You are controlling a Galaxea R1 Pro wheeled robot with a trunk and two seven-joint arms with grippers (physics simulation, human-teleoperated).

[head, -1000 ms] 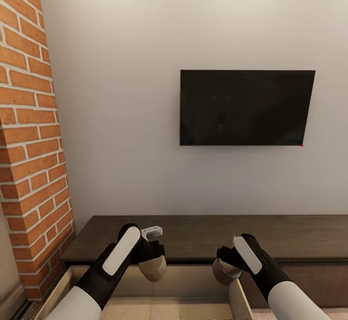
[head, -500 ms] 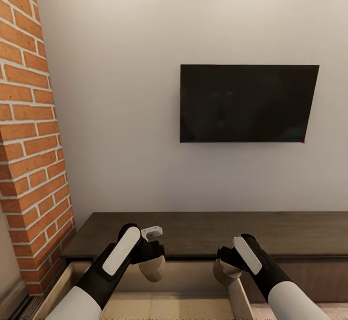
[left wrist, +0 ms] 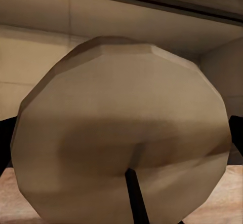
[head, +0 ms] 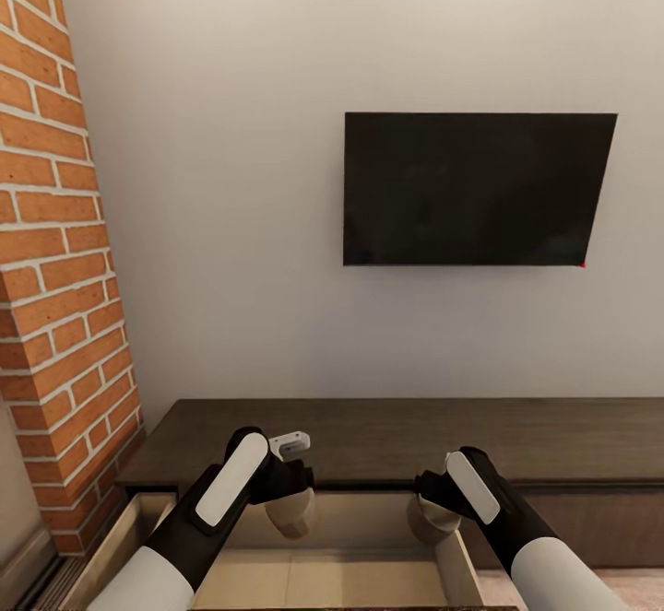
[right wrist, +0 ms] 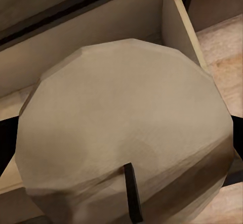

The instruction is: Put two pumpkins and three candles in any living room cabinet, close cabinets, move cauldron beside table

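Note:
Each of my grippers holds a beige-tan candle over the open drawer [head: 129, 533] of the long dark-brown cabinet [head: 415, 436]. The left gripper [head: 290, 505] is shut on one candle [head: 293, 514], which looms large in the left wrist view as a faceted lump [left wrist: 121, 138]. The right gripper [head: 429, 505] is shut on another candle [head: 426, 521], whose rounded end [right wrist: 126, 133] hangs above the drawer's right side wall [right wrist: 185, 26]. The drawer's pale beige interior [head: 341, 574] lies below both. Pumpkins and cauldron are out of view.
A brick fireplace column [head: 55, 270] rises at the left, close to the drawer's left side. A black flat screen [head: 475, 189] hangs on the pale wall above the cabinet. Wood floor [right wrist: 225, 62] shows to the right of the drawer.
The whole picture has shifted: the camera has come closer to the cabinet, and more of the open drawer lies under both candles. The arms keep their pose and their hold.

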